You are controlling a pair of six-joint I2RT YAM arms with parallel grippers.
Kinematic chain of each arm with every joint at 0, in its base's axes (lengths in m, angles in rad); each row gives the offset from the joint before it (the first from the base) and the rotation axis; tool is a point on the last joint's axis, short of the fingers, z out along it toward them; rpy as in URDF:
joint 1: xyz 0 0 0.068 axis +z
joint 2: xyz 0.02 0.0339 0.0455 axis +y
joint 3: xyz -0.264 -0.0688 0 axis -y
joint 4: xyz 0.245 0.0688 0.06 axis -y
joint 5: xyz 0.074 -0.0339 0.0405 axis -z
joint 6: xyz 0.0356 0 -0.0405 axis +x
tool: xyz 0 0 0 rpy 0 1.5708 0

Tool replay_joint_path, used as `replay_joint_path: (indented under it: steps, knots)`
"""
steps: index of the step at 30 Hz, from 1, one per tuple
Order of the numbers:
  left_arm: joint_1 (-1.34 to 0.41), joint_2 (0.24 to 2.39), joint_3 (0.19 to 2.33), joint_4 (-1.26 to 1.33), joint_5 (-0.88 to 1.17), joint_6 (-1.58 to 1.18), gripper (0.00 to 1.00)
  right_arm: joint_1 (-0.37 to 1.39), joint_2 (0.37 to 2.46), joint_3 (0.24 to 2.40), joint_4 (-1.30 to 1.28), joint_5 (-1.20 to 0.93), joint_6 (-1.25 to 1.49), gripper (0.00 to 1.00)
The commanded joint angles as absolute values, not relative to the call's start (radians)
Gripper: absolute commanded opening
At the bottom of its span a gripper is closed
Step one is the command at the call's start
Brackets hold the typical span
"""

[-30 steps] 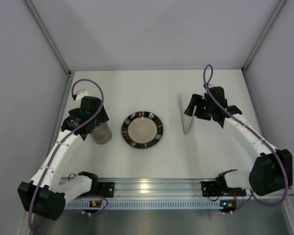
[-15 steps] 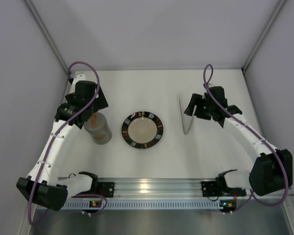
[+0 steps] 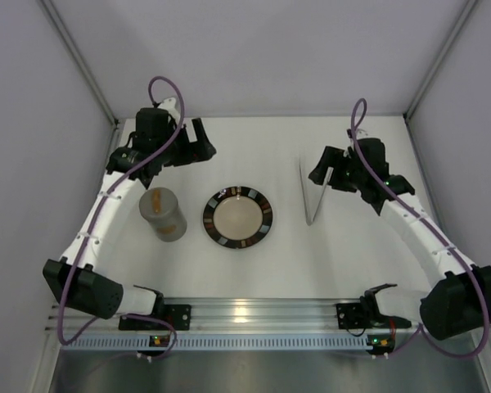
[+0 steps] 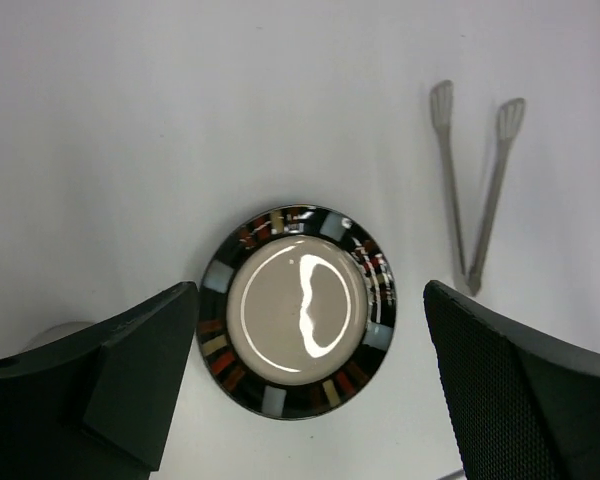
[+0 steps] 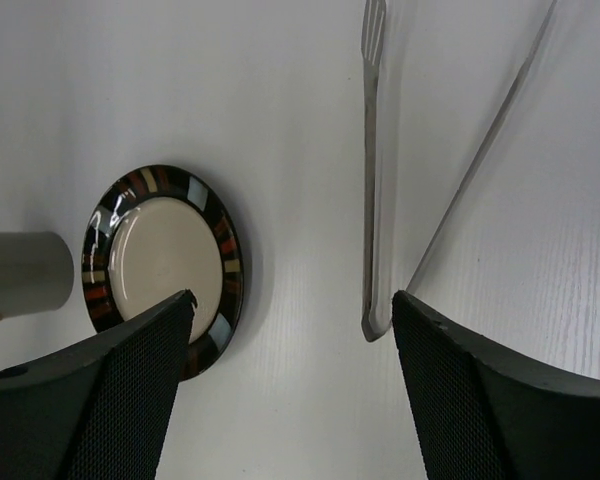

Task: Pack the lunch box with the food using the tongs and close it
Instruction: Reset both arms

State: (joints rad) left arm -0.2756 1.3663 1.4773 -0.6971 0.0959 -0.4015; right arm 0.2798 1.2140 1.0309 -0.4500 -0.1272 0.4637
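Observation:
The lunch box (image 3: 164, 215), a grey cylinder, stands left of the plate with its lid on; an orange-brown handle (image 3: 157, 199) shows on top. A sliver of the lunch box (image 5: 20, 272) also appears in the right wrist view. The silver tongs (image 3: 311, 193) lie flat on the table right of the plate. In the right wrist view the tongs (image 5: 371, 190) have their joined end between my right gripper's fingers, close to the right finger. My right gripper (image 5: 292, 295) is open. My left gripper (image 4: 310, 290) hangs open high above the plate, holding nothing. No food is in view.
A round black-rimmed plate (image 3: 265, 219) with a bare beige centre sits mid-table; the same plate (image 4: 364, 262) shows in the middle of the left wrist view. Grey walls close in the left, back and right sides. A metal rail (image 3: 254, 311) runs along the near edge.
My left arm has lifted away from the lunch box and swung back and toward the centre. The right gripper's jaws have widened above the tongs. The tongs and lunch box stay put.

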Motion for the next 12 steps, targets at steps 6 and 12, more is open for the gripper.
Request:
replay_joint_path:
  steps: [6, 12]
  knots:
    - [-0.285, 1.42, 1.49, -0.526, 0.4, -0.428, 0.99, 0.296, 1.149, 1.098, -0.367, -0.14, 0.44, 0.85]
    - [-0.295, 1.442, 1.494, -0.522, 0.43, -0.422, 0.99, 0.296, 1.118, 1.083, -0.348, -0.124, 0.433, 0.94]
